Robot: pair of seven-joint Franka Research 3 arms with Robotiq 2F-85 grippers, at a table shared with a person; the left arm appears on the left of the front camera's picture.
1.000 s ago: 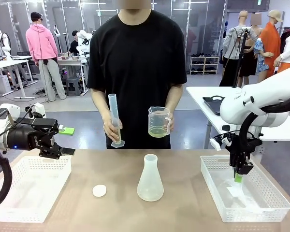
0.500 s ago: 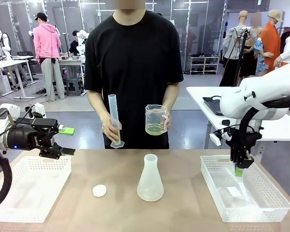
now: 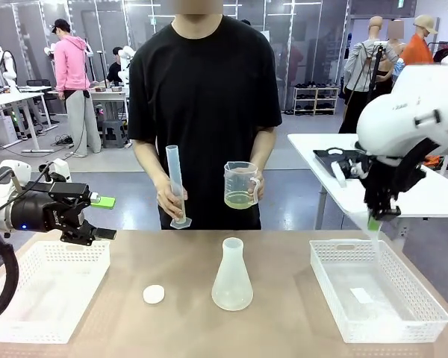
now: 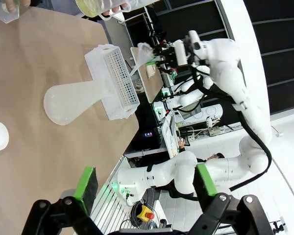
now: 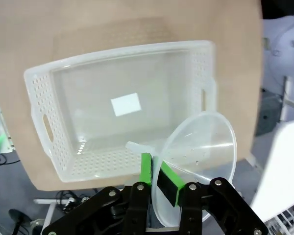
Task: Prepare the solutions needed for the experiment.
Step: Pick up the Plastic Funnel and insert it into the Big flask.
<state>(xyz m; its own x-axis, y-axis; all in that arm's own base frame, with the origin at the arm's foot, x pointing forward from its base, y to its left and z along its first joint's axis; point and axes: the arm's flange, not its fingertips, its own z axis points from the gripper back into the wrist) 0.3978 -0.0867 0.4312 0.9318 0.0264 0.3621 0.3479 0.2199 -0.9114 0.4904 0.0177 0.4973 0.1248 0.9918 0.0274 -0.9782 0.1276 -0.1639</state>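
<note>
solution point(image 3: 241, 199) well left of right gripper point(image 3: 372, 221) with funnel point(image 5: 206, 142)

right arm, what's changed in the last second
The right gripper, shut on the rim of a clear funnel, rose out of the right basket and now hangs above its far edge. The left gripper stays open; the flask, the white cap, the cylinder and the jug barely moved.

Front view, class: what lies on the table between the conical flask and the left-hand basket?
A small white round disc lies there, touching neither the conical flask nor the left basket, as the front view shows.
</note>
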